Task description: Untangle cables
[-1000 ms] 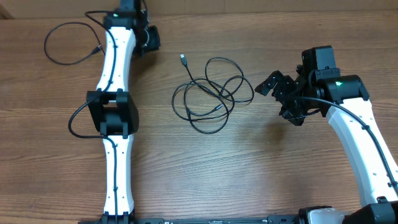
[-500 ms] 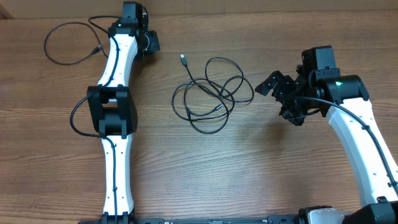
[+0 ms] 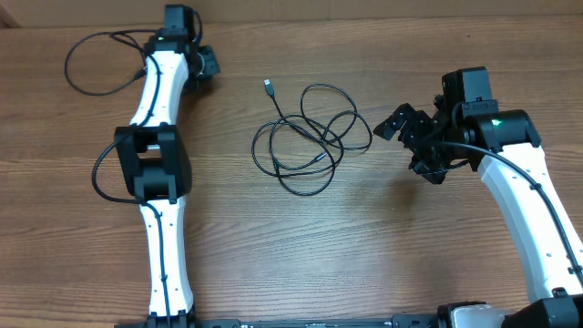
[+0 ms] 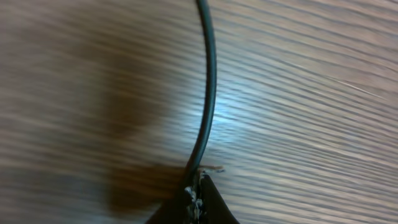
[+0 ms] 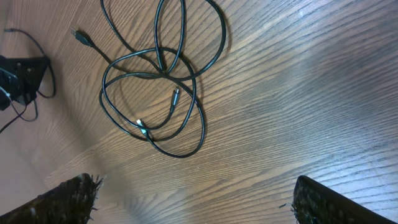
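Note:
A tangle of thin black cables (image 3: pixel 310 137) lies in loose loops at the table's middle, one plug end (image 3: pixel 269 85) sticking out toward the back. In the right wrist view the tangle (image 5: pixel 155 81) shows a silver-tipped plug (image 5: pixel 142 127). A separate cable (image 3: pixel 91 64) forms a loop at the back left. My left gripper (image 3: pixel 170 35) hangs over that cable's near end, tips down close to the wood. The left wrist view shows my left gripper (image 4: pixel 196 193) shut, with the cable (image 4: pixel 210 81) running out from between the tips. My right gripper (image 3: pixel 410 144) stands open to the right of the tangle, and in its own view my right gripper (image 5: pixel 199 202) holds nothing.
A thicker black cord (image 3: pixel 102 178) loops off the left arm's elbow. Another cord (image 3: pixel 474 150) runs along the right arm. The table's back edge (image 3: pixel 364 18) lies just behind the cables. The left arm's link (image 3: pixel 150 164) stretches along the left side.
The left arm has swung left along the back of the table, its jaws closing on the way; the back-left cable's near end shifted with it. The right arm and the tangle have not moved.

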